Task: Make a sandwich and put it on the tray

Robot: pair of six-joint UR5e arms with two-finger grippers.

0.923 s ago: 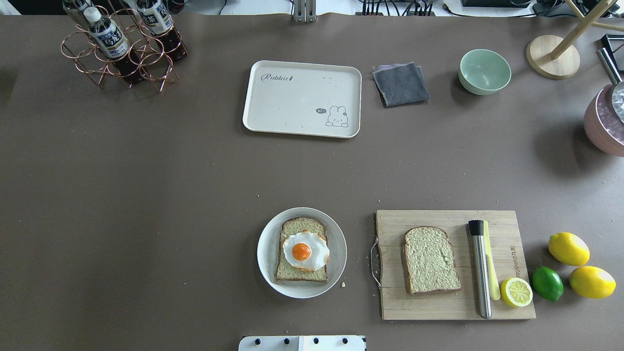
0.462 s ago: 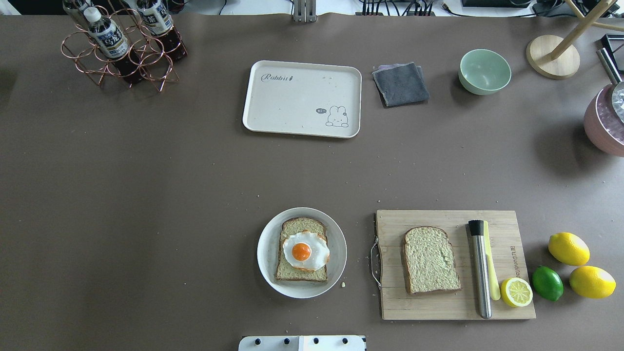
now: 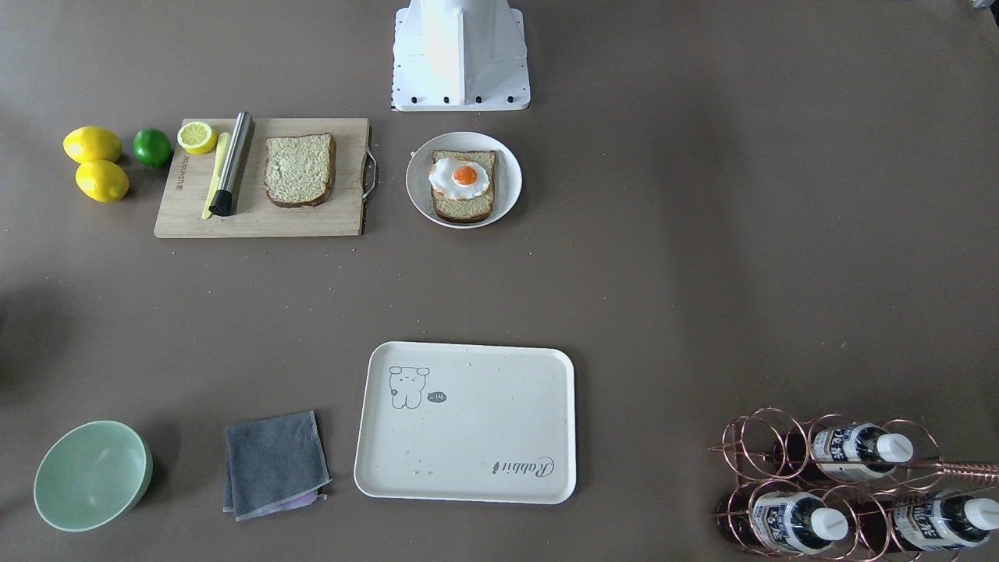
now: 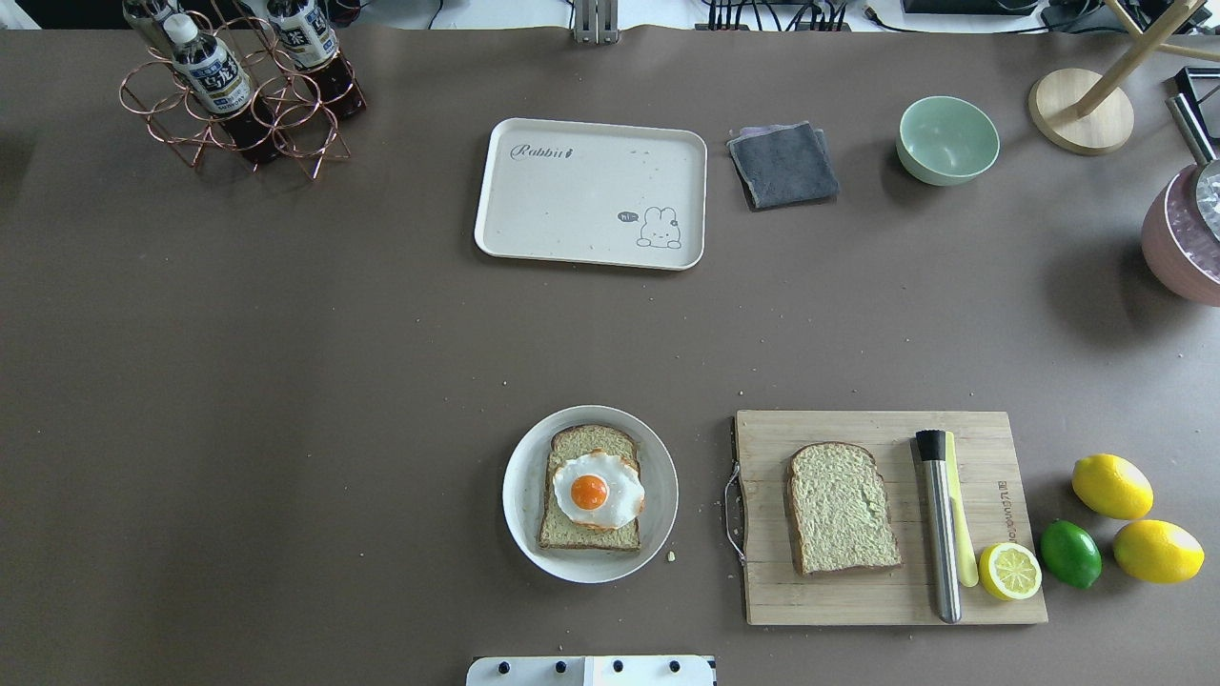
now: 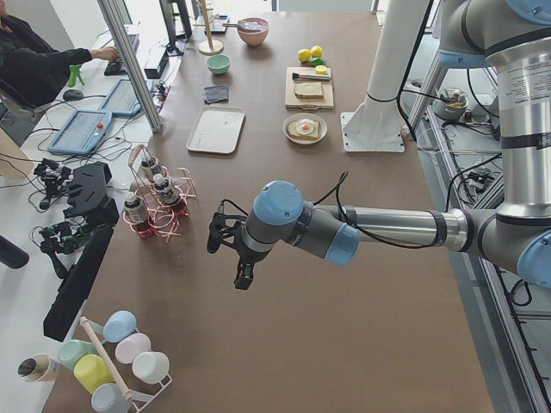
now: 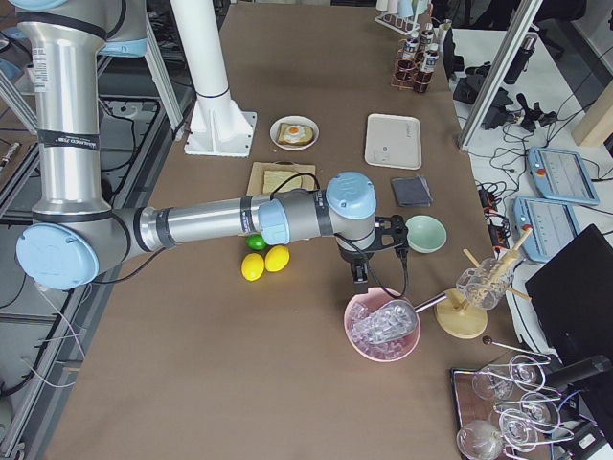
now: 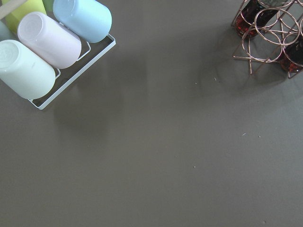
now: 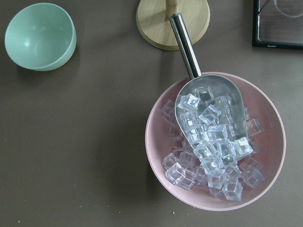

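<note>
One brown bread slice (image 4: 591, 440) lies on a round white plate (image 4: 519, 495) with a fried egg (image 4: 598, 490) on top. A second slice (image 4: 842, 508) lies on the wooden cutting board (image 4: 820, 600). The cream tray (image 4: 581, 200) sits at the far middle and holds only crumbs. In the front-facing view the tray (image 3: 484, 421) is near and the egg (image 3: 462, 176) is far. My left gripper (image 5: 231, 258) hangs far to the left, past the bottle rack. My right gripper (image 6: 361, 278) hangs over the pink ice bowl. Both are open.
A copper bottle rack (image 4: 238, 90), grey cloth (image 4: 783, 164) and green bowl (image 4: 946, 140) stand along the far edge. A metal tool (image 4: 939, 524), half lemon (image 4: 1010, 571), lime and lemons (image 4: 1111, 486) lie at the right. A pink ice bowl (image 8: 161, 137) holds a scoop.
</note>
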